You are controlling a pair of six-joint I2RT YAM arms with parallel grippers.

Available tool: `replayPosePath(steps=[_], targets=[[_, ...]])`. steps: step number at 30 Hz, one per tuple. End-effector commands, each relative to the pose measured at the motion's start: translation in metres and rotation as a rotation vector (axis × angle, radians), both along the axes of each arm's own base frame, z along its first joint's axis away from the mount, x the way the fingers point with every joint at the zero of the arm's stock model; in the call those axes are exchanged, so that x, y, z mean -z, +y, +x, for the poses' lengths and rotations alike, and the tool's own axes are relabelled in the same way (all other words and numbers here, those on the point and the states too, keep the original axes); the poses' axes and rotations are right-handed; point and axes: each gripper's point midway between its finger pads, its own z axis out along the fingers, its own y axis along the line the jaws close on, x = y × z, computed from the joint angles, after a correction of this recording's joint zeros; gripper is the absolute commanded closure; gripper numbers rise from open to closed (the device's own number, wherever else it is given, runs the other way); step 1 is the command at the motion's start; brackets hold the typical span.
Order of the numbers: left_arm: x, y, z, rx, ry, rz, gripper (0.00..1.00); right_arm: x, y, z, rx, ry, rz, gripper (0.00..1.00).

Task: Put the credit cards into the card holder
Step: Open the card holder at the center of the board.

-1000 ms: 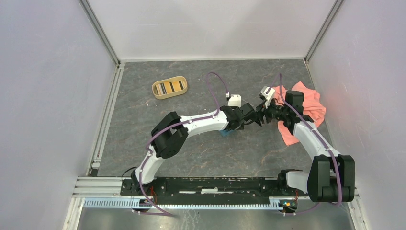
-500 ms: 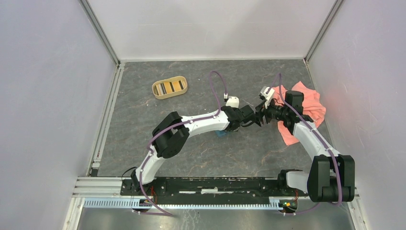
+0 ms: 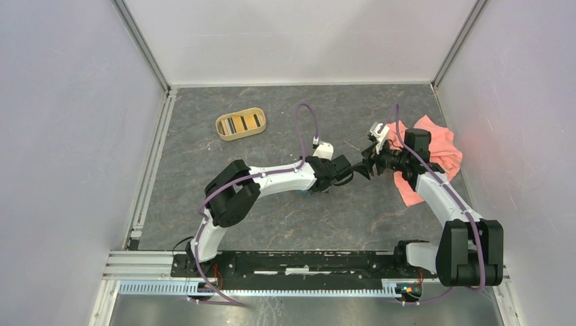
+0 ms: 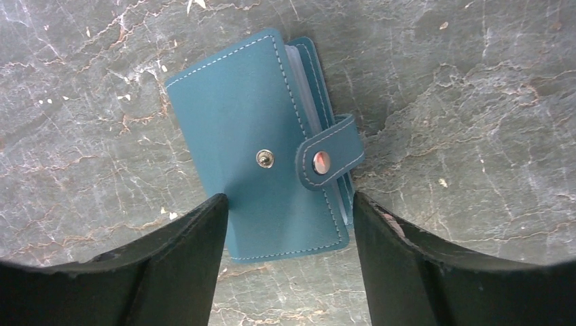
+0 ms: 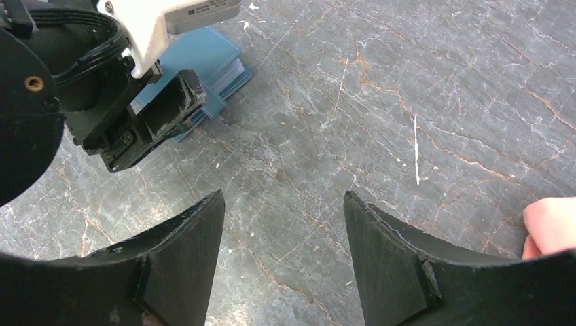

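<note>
The teal card holder point(image 4: 261, 146) lies folded shut on the table, its strap point(image 4: 329, 153) off the snap stud. My left gripper point(image 4: 289, 197) is open right above its near end, holding nothing. In the top view the left gripper point(image 3: 331, 182) hides most of the holder. The right wrist view shows the holder point(image 5: 210, 58) under the left gripper's fingers point(image 5: 170, 102). My right gripper point(image 5: 283, 195) is open and empty above bare table, just right of the left gripper point(image 3: 363, 167). Dark and yellow credit cards point(image 3: 242, 123) stand in a tan oval tray point(image 3: 221, 127) at the back left.
A pink cloth point(image 3: 438, 153) lies crumpled at the right, under the right forearm, and its edge shows in the right wrist view point(image 5: 550, 227). White walls with metal rails enclose the grey marbled table point(image 3: 204, 170).
My left gripper has drawn back to the left, away from the right gripper, and now sits over the card holder. The right gripper has barely moved.
</note>
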Motion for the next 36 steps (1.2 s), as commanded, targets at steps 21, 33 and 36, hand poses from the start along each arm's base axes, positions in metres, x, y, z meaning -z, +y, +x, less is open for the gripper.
replayPosePath(steps=[21,33,36], targets=[[-0.048,0.000,-0.004,0.034,-0.092,-0.218,0.70,0.005,0.016,-0.012,-0.073,0.043,0.093,0.28],[-0.042,0.044,-0.008,-0.029,-0.003,-0.591,0.98,0.025,0.053,-0.023,-0.140,0.091,0.091,0.27],[-0.044,0.058,-0.010,-0.056,0.007,-0.712,0.98,0.029,0.070,-0.017,-0.146,0.111,0.032,0.25]])
